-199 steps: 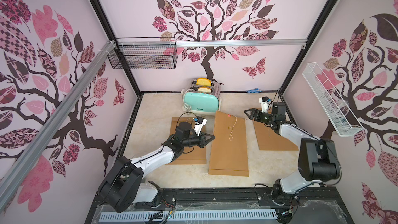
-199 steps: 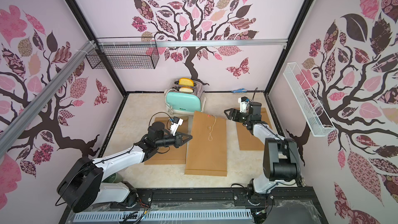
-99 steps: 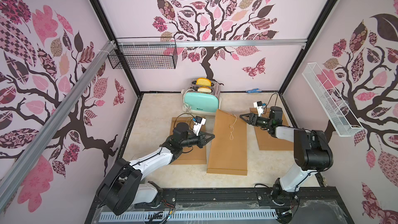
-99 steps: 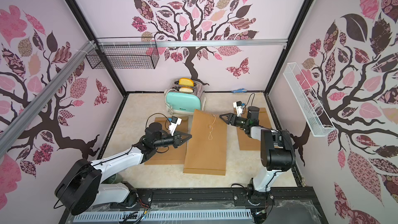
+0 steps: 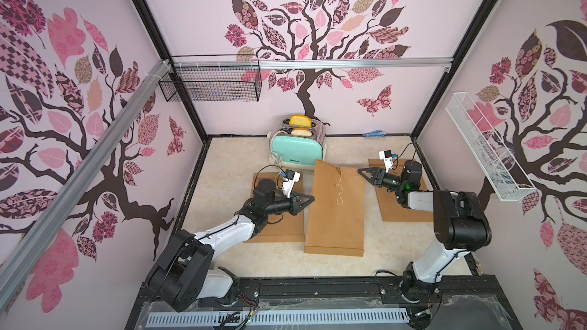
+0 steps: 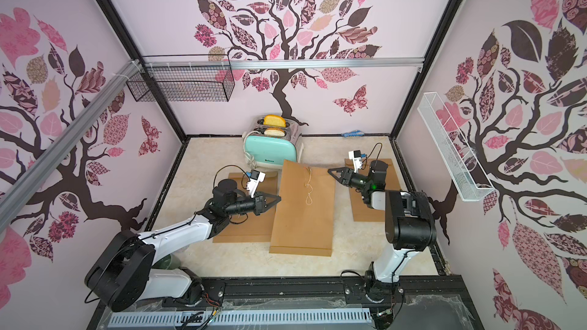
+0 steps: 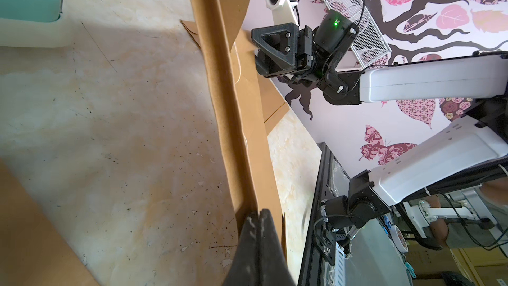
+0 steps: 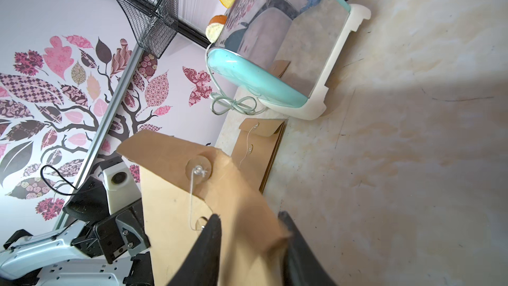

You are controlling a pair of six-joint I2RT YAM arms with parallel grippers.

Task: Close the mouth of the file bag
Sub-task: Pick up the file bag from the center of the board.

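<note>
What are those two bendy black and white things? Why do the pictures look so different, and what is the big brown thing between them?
Those are two robot arms, fixed at the near edge of a table. Each arm ends in two jaws that pinch like tongs.

Two pictures look down from above and show almost the same scene. The other two come from small cameras on the arms' wrists, so they look along the jaws from very close.

The big brown thing is a paper file bag with a closing string. Spare bags lie flat on either side of it. At the back stands a mint-green toaster with bread in it.

The left gripper has its jaws shut on one long edge of the file bag. The right gripper has its jaws apart around the opposite edge.
</note>
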